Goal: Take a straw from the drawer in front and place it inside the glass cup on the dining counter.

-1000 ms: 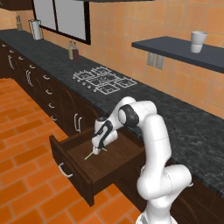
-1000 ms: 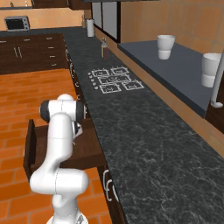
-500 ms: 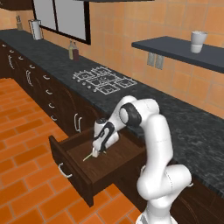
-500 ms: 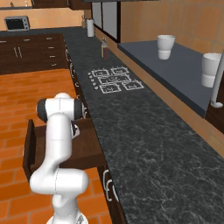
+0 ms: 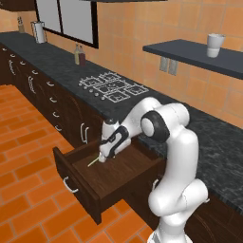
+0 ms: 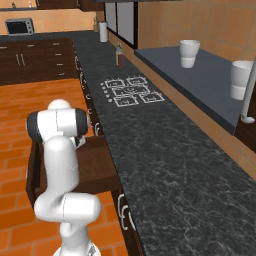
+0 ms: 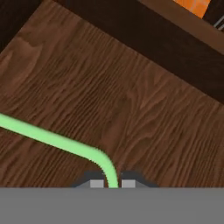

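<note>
Reaching into drawer [image 5: 112, 176] — tool [image 5: 101, 159] grips straw [image 5: 93, 162].

Left base view: we sit behind-left of the arm, looking down and forward at the open drawer [image 5: 102, 178] from its handle side, stove [image 5: 113, 88] beyond it, wall shelf [image 5: 197, 54] further back. Right base view: we're behind-right, looking along the black worktop [image 6: 165, 165], drawer [image 6: 95, 165] low left of it. Both share drawer, stove [image 6: 131, 91], worktop [image 5: 216, 135] and shelf [image 6: 200, 75]. Hand view: we're very close above the drawer floor [image 7: 131, 100], looking straight at the wood.
</note>
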